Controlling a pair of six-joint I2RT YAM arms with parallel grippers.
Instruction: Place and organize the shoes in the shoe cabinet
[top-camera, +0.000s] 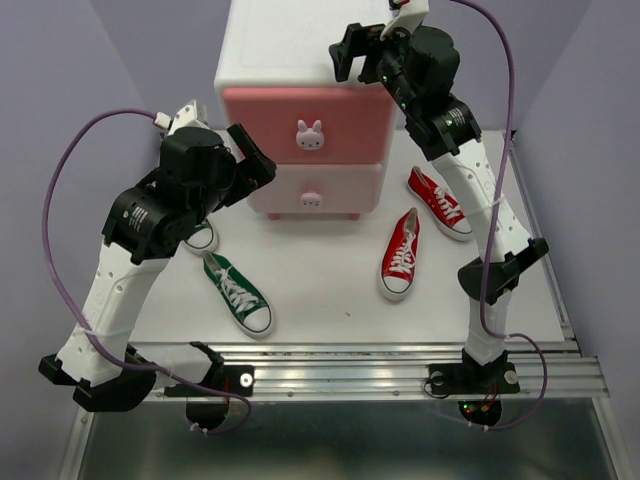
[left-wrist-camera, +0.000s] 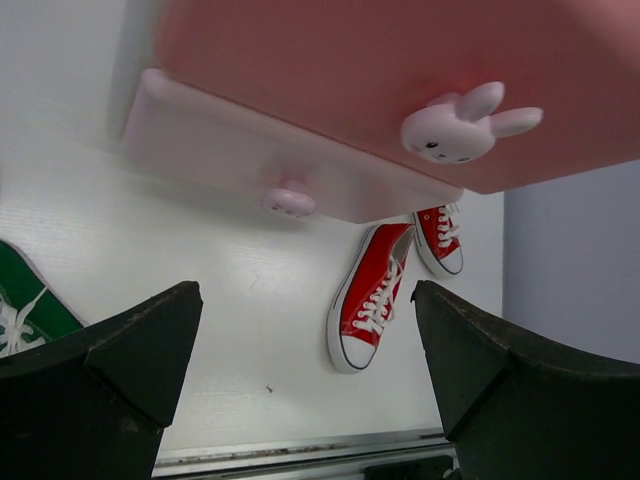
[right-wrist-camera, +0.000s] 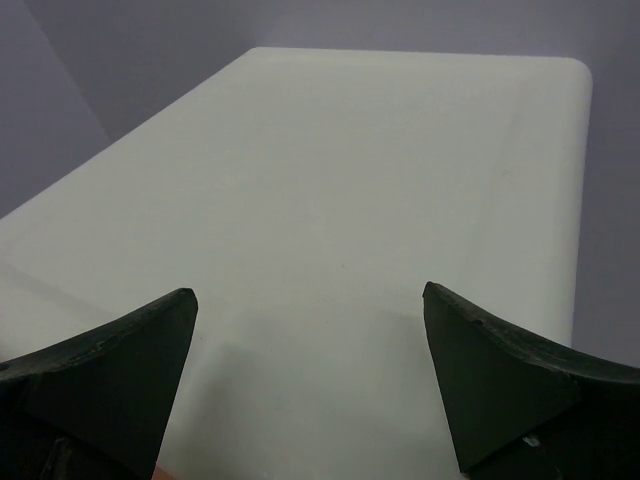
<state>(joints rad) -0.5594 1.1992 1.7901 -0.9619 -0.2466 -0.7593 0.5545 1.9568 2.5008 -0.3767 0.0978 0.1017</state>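
Note:
The white shoe cabinet (top-camera: 265, 45) stands at the back, with a darker pink upper drawer (top-camera: 350, 115) and a paler lower drawer (top-camera: 345, 185), both closed. Two red shoes (top-camera: 401, 255) (top-camera: 439, 202) lie right of it. One green shoe (top-camera: 237, 293) lies at front left; another (top-camera: 203, 236) is mostly hidden under my left arm. My left gripper (top-camera: 258, 160) is open and empty beside the lower drawer's left end. My right gripper (top-camera: 350, 52) is open and empty above the cabinet top (right-wrist-camera: 330, 200). The left wrist view shows both bunny knobs (left-wrist-camera: 465, 125) (left-wrist-camera: 290, 200) and the red shoes (left-wrist-camera: 370, 300).
A metal rail (top-camera: 350, 365) runs along the table's near edge. Purple walls close in the back and sides. Purple cables loop from both arms.

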